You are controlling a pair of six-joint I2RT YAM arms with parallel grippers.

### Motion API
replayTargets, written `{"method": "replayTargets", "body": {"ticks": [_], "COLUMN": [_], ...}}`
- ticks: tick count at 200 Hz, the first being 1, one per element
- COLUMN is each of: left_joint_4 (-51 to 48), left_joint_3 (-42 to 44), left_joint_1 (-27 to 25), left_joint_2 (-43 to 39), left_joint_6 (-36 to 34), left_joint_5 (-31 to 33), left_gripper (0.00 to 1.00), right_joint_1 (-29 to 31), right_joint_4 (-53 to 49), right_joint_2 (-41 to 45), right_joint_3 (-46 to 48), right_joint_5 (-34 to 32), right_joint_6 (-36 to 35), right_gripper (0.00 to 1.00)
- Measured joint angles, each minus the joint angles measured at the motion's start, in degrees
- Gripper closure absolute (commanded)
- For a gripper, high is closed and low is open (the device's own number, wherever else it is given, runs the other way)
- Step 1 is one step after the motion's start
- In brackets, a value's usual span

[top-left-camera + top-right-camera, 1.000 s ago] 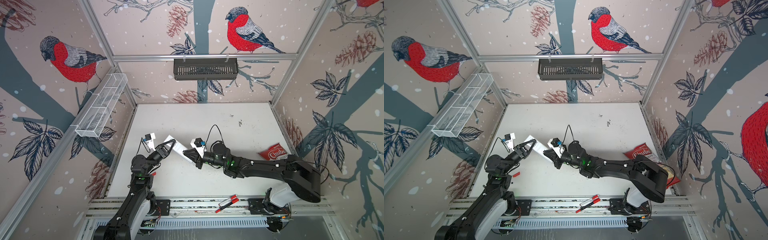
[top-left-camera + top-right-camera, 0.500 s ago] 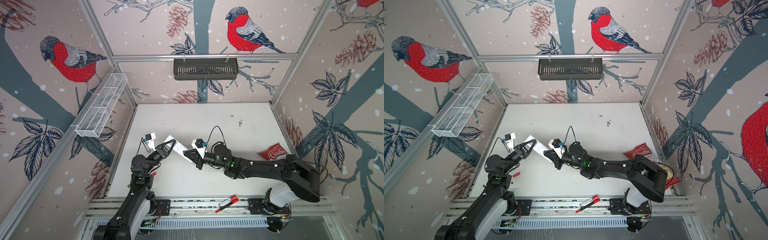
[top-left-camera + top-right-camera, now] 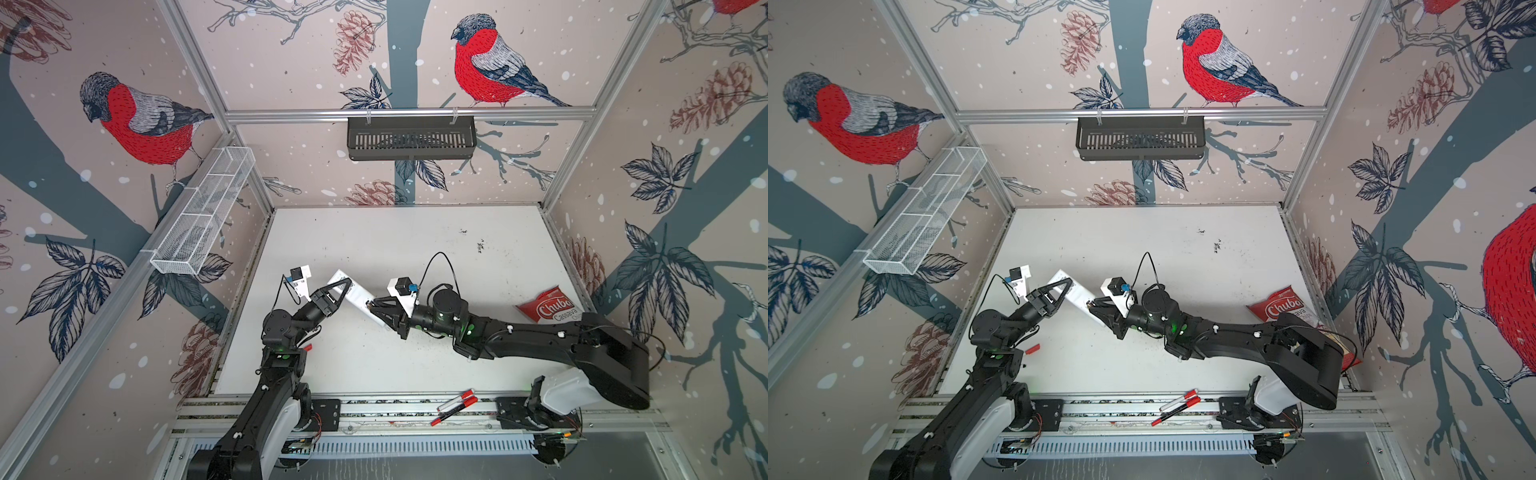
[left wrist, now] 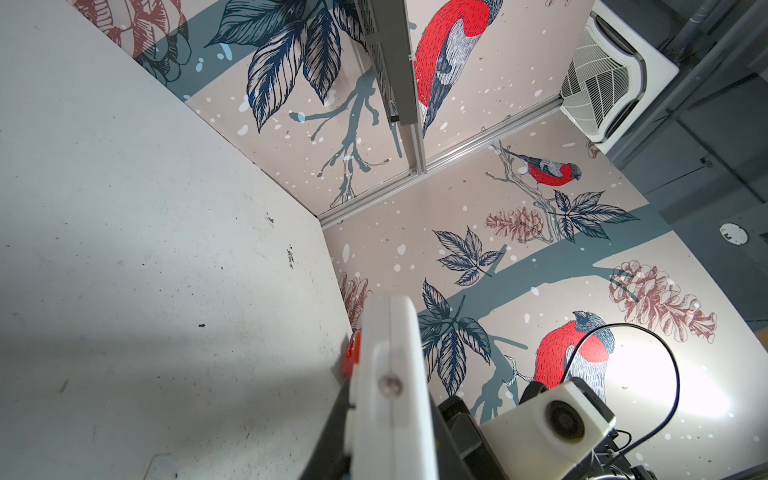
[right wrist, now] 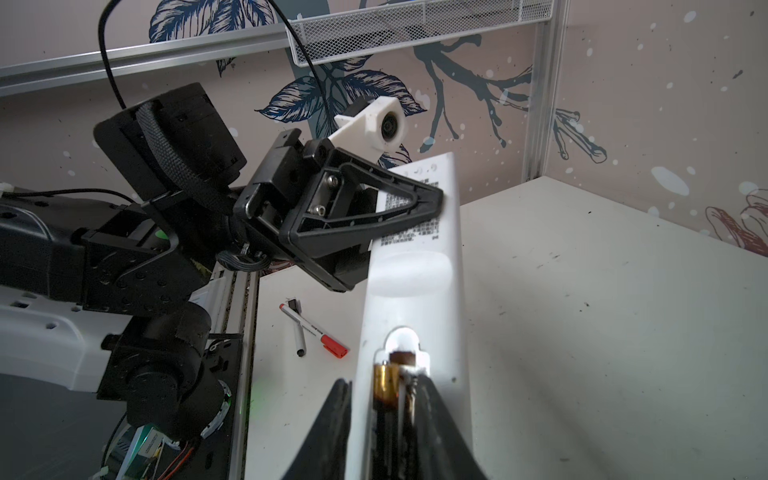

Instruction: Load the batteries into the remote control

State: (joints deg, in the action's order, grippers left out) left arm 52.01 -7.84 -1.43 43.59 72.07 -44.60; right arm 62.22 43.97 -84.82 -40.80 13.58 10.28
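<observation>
- My left pincer point(image 3: 344, 286) is clamped across the remote control point(image 3: 354, 296). It holds the remote tilted, clear of the worktop point(image 3: 415, 249), with the printed back facing up.
- One battery point(image 5: 384, 384) lies in the open bay at the remote's other end, copper end toward the rounded notch. I judge its half of the loading done (whether it is fully seated, I cannot tell).
- The slot beside it holds a second, dark-bodied battery, lying the other way round. I can find no bay cover in any view.
- My right pincer point(image 3: 372, 306) sits at that bay end, jaws narrowly parted on either side of the battery, gripping nothing as far as I can see.
- Left to do, by my reckoning: press the batteries home if need be, then close the bay.
- Against the picture a second back, both arms and the remote have hardly shifted. The one change is that my right pincer, pinched shut then, has eased apart.
</observation>
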Motion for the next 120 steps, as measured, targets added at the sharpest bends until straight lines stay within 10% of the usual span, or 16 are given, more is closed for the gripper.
{"method": "replayTargets", "body": {"ticks": [50, 120], "left_joint_4": [0.0, 0.37], "left_joint_3": [0.33, 1.53], "left_joint_1": [0.0, 0.0], "left_joint_2": [0.17, 0.44], "left_joint_6": [-0.57, -1.66], "left_joint_5": [0.17, 2.27], "left_gripper": [1.0, 1.0], "right_joint_1": [-1.11, -6.23], "right_joint_4": [-4.28, -23.56], "right_joint_2": [2.69, 1.31], "right_joint_3": [-2.05, -10.32], "right_joint_5": [-1.01, -7.48], "right_joint_6": [2.64, 26.36], "right_gripper": [0.28, 0.01]}}
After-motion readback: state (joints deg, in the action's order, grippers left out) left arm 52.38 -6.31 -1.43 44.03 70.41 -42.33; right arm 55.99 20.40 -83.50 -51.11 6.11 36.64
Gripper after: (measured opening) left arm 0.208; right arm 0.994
